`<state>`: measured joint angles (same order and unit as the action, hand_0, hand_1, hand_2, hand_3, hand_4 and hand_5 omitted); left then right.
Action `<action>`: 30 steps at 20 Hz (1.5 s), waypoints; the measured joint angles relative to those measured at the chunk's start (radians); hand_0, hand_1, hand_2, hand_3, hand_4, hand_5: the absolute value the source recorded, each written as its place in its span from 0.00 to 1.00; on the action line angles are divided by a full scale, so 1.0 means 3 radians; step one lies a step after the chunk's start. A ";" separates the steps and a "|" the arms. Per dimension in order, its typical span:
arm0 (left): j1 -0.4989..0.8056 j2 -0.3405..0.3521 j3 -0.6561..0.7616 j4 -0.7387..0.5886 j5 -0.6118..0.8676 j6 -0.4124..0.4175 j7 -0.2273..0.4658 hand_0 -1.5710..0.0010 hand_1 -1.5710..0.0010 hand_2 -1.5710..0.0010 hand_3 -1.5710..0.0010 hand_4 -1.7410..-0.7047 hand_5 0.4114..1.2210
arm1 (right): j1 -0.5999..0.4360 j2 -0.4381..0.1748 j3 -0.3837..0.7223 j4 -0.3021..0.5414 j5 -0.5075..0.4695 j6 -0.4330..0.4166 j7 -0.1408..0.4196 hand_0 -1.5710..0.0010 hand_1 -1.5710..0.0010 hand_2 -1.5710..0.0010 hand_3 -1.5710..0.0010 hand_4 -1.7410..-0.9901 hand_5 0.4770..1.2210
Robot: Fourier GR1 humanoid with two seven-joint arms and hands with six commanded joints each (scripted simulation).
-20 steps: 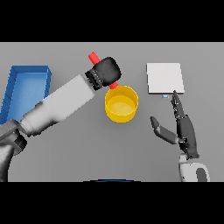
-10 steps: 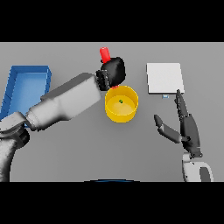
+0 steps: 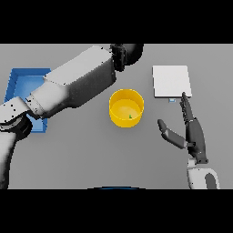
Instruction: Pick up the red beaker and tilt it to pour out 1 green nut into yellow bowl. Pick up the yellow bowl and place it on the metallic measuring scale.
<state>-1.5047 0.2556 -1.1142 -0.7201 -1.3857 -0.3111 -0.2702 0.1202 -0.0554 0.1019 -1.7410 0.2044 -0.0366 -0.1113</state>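
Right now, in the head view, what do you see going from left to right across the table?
Blue tray → yellow bowl with a green nut inside → scale → right hand.

I read this as a bare lab-style test bench: a plain grey worktop [image 3: 82, 154] carrying only a flat metallic measuring scale [image 3: 170, 81], a blue tray [image 3: 18, 84] and a yellow bowl [image 3: 126, 107] holding a small green nut [image 3: 130, 117]. I see no walls or furniture.
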 measured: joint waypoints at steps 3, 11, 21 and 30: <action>-0.0232 0.0155 0.0313 0.0265 0.0129 0.0111 0.0078 0.00 0.00 0.00 0.00 0.02 1.00 | -0.0004 0.0018 0.0021 0.0025 -0.0009 0.0021 -0.0009 1.00 1.00 1.00 1.00 0.82 0.10; -0.0456 0.0724 0.2154 0.1188 0.1518 -0.0130 0.0791 0.00 0.00 0.00 0.03 0.00 1.00 | -0.0043 0.0006 0.0039 0.0080 -0.0096 0.0120 -0.0106 1.00 1.00 1.00 1.00 0.83 0.14; 0.0907 0.1172 0.3432 0.0986 0.2933 0.0723 0.1668 0.00 0.00 0.00 0.00 0.00 1.00 | -0.0097 -0.0108 0.0053 0.0122 -0.0020 0.0149 -0.0102 1.00 1.00 1.00 1.00 0.81 0.22; 0.2640 0.0968 0.3763 -0.0567 0.3681 0.1240 0.2311 0.00 0.00 0.00 0.00 0.00 1.00 | -0.0045 -0.0107 0.0081 0.0118 -0.0023 0.0180 -0.0188 1.00 1.00 1.00 1.00 0.77 0.27</action>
<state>-0.7126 0.5459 0.0147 -0.8902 -0.2812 0.0610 0.4232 0.1066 -0.0876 0.1262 -1.7058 0.1974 0.0175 -0.1677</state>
